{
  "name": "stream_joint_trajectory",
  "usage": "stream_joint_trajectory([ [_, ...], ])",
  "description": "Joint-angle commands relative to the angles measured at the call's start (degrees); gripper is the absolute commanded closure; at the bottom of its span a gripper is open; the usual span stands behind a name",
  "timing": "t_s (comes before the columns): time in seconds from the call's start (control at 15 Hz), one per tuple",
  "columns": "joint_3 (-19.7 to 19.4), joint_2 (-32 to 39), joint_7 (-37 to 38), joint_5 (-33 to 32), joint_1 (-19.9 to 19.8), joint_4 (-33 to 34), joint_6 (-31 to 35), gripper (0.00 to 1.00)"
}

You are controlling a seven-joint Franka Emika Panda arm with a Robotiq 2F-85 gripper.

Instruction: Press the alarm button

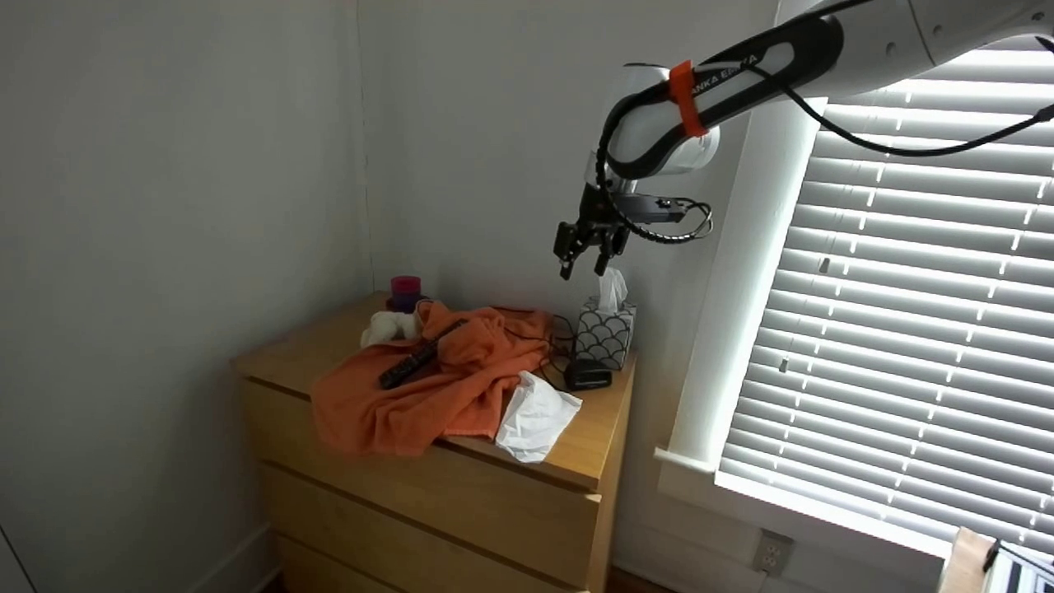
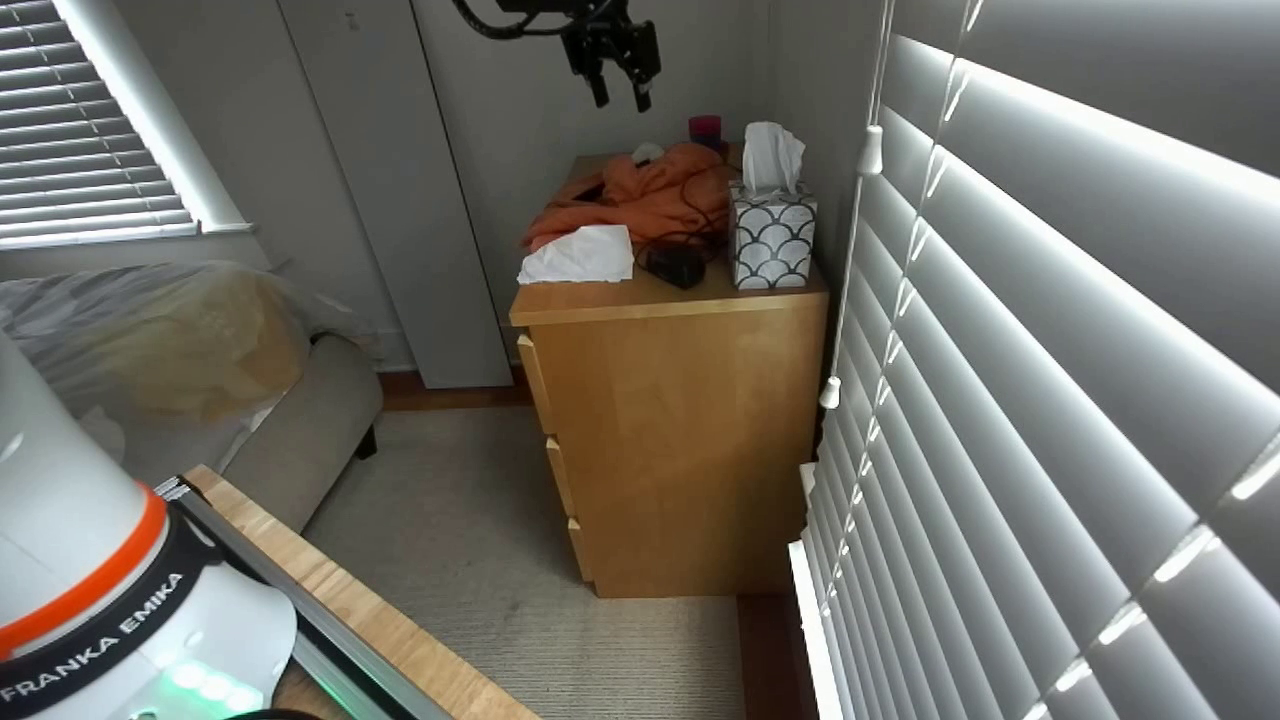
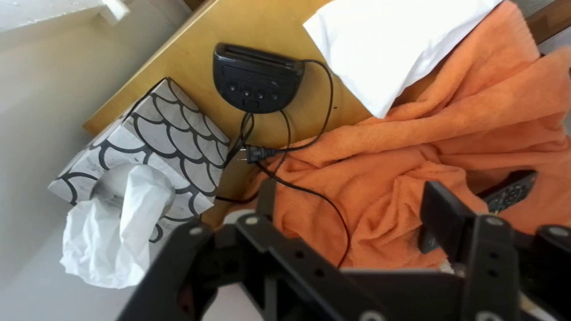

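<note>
The alarm button is on a small black clock-like device, which lies on the wooden dresser top. The device shows in both exterior views (image 1: pixel 588 375) (image 2: pixel 676 265) and in the wrist view (image 3: pixel 258 80). Several small round buttons show on its top in the wrist view; which one is the alarm button I cannot tell. My gripper (image 1: pixel 583 268) is open and empty, high above the dresser, and also shows in an exterior view (image 2: pixel 622 98). In the wrist view its fingers (image 3: pixel 348 198) are wide apart over the orange cloth, with the device beyond them, not touched.
A patterned tissue box (image 1: pixel 605 339) with a tissue sticking up stands beside the device. An orange cloth (image 3: pixel 392 151), a white tissue (image 3: pixel 379 44), a remote (image 1: pixel 422 356) and black cords with a plug (image 3: pixel 260 154) lie around. A dark red cup (image 1: pixel 405 286) stands farther back.
</note>
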Motion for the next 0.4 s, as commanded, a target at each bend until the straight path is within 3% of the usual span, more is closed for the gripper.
stream_joint_trajectory([
  [0.0,1.36,-0.82,-1.36,0.21,-0.84,-0.29,-0.20,0.11],
  [0.07,1.81,-1.52,-2.57,0.70,-0.93,-0.68,-0.20,0.02],
  [0.13,2.05,-1.99,-3.23,0.90,-1.00,-0.95,-0.20,0.00],
  [0.33,2.14,-2.20,-3.77,1.02,-1.15,-1.20,-0.20,0.00],
])
